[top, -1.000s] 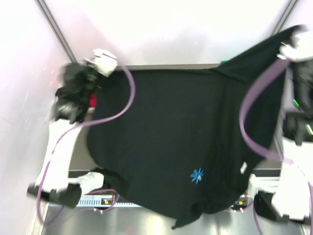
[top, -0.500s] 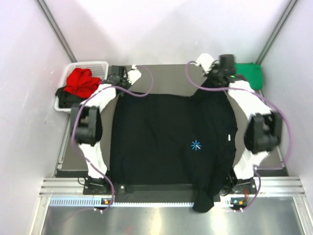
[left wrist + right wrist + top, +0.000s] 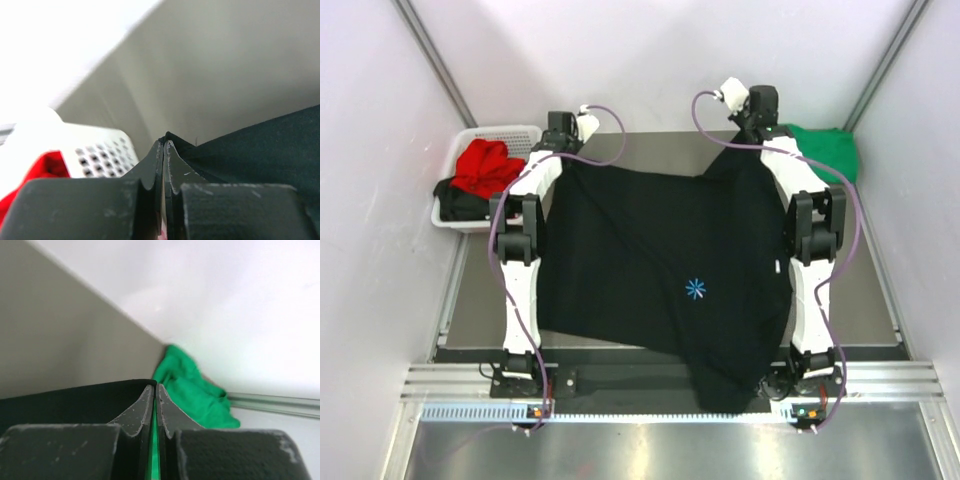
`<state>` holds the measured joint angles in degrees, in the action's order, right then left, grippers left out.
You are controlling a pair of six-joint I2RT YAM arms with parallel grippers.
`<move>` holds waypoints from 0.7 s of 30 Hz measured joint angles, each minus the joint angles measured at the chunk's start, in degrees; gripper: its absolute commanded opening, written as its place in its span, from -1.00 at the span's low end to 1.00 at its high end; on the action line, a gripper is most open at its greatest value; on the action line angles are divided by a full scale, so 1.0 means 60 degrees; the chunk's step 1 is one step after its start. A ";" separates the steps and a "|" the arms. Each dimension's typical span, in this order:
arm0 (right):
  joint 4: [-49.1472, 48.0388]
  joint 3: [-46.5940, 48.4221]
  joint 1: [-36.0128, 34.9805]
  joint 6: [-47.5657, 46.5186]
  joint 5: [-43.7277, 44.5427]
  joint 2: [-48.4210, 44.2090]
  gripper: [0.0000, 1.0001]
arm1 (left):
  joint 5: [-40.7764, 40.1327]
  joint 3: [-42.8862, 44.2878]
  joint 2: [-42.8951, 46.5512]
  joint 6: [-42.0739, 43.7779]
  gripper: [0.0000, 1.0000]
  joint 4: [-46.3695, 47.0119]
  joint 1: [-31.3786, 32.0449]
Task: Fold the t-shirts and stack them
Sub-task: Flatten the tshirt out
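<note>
Jaws tight on black t-shirt (image 3: 640, 240) in wrist views; blue mark (image 3: 696, 290) only overhead.

Grey matte worktop (image 3: 660, 150). Mostly covered by black shirt (image 3: 650, 250), spread wide, blue mark (image 3: 695, 290) up, near hem spilling over the near edge right of centre. Bare only in a far strip and along both sides. Green shirt (image 3: 825, 150) bunched in far-right corner, just beside black shirt's far-right corner. White basket (image 3: 510, 132) at far-left corner, hanging past the left edge; can't tell how much of it sits on the worktop.
</note>
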<state>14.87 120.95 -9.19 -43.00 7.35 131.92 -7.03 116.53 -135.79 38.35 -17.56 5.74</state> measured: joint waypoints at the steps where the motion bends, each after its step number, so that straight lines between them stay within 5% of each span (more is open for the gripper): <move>1: -0.0222 0.0124 0.0004 0.0033 0.0109 0.0102 -1.00 | -0.0084 0.0364 -0.0222 -0.0011 -1.00 0.0044 -0.0025; 21: -0.3348 0.2820 0.0339 0.0262 0.0947 0.1763 -1.00 | -0.0721 0.0871 -0.0849 0.0178 -1.00 0.1847 -0.0066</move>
<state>-5.21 137.86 -7.16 -41.43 13.04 142.50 -11.35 121.75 -140.88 39.42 -6.48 5.34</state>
